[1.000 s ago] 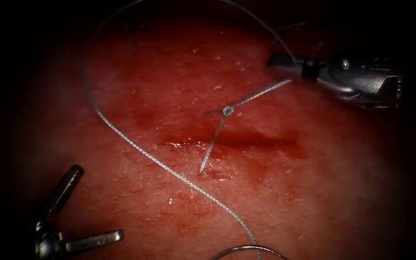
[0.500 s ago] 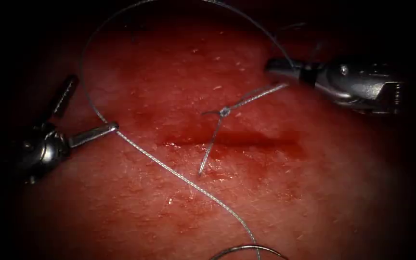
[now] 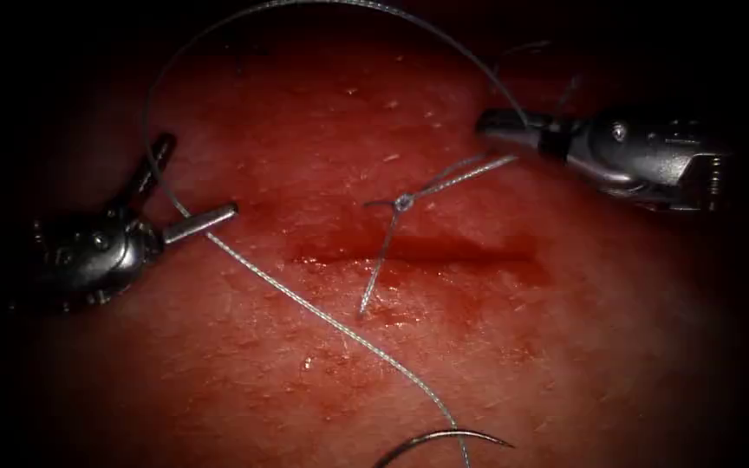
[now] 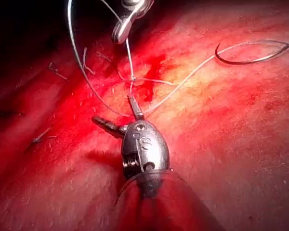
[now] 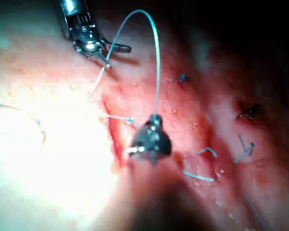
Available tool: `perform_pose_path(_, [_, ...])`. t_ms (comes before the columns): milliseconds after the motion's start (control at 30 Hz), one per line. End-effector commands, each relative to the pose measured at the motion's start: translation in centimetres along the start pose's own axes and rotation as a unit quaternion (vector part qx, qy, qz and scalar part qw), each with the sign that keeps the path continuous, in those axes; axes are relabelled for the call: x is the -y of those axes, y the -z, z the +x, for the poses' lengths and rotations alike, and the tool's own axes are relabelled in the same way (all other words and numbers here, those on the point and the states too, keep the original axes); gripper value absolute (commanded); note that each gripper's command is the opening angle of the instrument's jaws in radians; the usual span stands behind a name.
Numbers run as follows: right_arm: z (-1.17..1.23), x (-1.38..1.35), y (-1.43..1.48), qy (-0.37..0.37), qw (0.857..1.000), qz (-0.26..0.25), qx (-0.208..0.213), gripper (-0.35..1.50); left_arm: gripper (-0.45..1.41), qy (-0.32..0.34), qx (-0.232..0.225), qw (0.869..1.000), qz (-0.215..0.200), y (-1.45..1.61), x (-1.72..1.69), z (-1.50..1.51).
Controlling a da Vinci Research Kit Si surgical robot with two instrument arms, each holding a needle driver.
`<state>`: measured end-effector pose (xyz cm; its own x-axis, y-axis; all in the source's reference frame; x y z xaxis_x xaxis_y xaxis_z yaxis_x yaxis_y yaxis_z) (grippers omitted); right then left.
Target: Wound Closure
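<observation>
Thread [image 3: 305, 303] is what matters here: I see it running as one long strand from my right end effector [image 3: 500, 121], arcing up and over to the left, then slanting down across the tissue [image 3: 565, 347] to the needle [image 3: 444, 438] lying free on the surface at the lower edge, held by neither tool and not in the tissue. My left end effector [image 3: 188, 195] sits with its jaws spread wide and empty, and the strand passes right between them, its long axis running from upper left to lower right across the lower jaw's tip; in the left wrist view the left end effector [image 4: 118, 115] shows the same straddle. This tool is by far the nearer to that stretch of thread. My right end effector has its jaws closed on the thread near the top of the arc, up and to the right of the knot [image 3: 405, 201], which sits just above the cut [image 3: 418, 251] with two short tails reaching out.
</observation>
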<state>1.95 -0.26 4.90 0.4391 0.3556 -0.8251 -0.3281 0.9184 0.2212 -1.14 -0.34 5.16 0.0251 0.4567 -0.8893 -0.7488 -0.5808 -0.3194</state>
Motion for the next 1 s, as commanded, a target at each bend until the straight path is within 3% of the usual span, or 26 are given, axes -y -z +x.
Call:
perform_pose_path(33, [-0.02, 0.02, -0.08, -0.001, 1.0, 0.0, 0.001, -0.35, 0.29, 0.003, 0.004, 1.0, -0.006, -0.04, -0.08, -0.06])
perform_pose_path(200, [-0.02, 0.01, -0.09, -0.001, 1.0, -0.001, 0.001, -0.35, 0.29, 0.021, 0.008, 1.0, -0.02, 0.02, -0.2, -0.02])
perform_pose_path(233, [-0.02, 0.01, -0.1, -0.001, 1.0, -0.001, 0.001, -0.35, 0.17, 0.027, 0.008, 0.999, -0.021, 0.04, -0.21, -0.01])
perform_pose_path(300, [-0.01, 0.01, -0.1, -0.001, 1.0, -0.001, 0.001, -0.35, -0.45, 0.035, 0.003, 0.999, -0.039, 0.07, -0.24, 0.03])
perform_pose_path(567, [-0.01, 0.01, -0.1, -0.002, 1.0, 0.001, -0.002, -0.35, -0.45, 0.036, -0.03, 0.994, -0.103, 0.23, -0.48, 0.23])
perform_pose_path(600, [-0.01, 0.01, -0.1, -0.002, 1.0, 0.003, -0.007, -0.15, -0.45, 0.034, -0.032, 0.993, -0.108, 0.26, -0.54, 0.26])
perform_pose_path(633, [0.0, 0.01, -0.1, -0.006, 1.0, 0.008, -0.019, 0.37, -0.45, 0.036, -0.031, 0.992, -0.115, 0.3, -0.6, 0.29])
perform_pose_path(667, [0.01, 0.0, -0.09, -0.011, 0.999, 0.013, -0.033, 0.76, -0.45, 0.037, -0.027, 0.991, -0.123, 0.33, -0.66, 0.33])
perform_pose_path(733, [0.08, -0.03, -0.06, -0.018, 0.998, 0.008, -0.064, 1.21, -0.45, 0.037, -0.013, 0.99, -0.139, 0.41, -0.78, 0.41])
perform_pose_path(800, [0.15, -0.03, 0.02, -0.023, 0.996, -0.003, -0.087, 1.33, -0.45, 0.04, -0.001, 0.987, -0.155, 0.5, -0.89, 0.49])
perform_pose_path(1000, [0.46, 0.09, 0.44, -0.038, 0.992, -0.001, -0.118, 1.36, -0.45, 0.046, 0.024, 0.978, -0.2, 0.75, -1.26, 0.73])
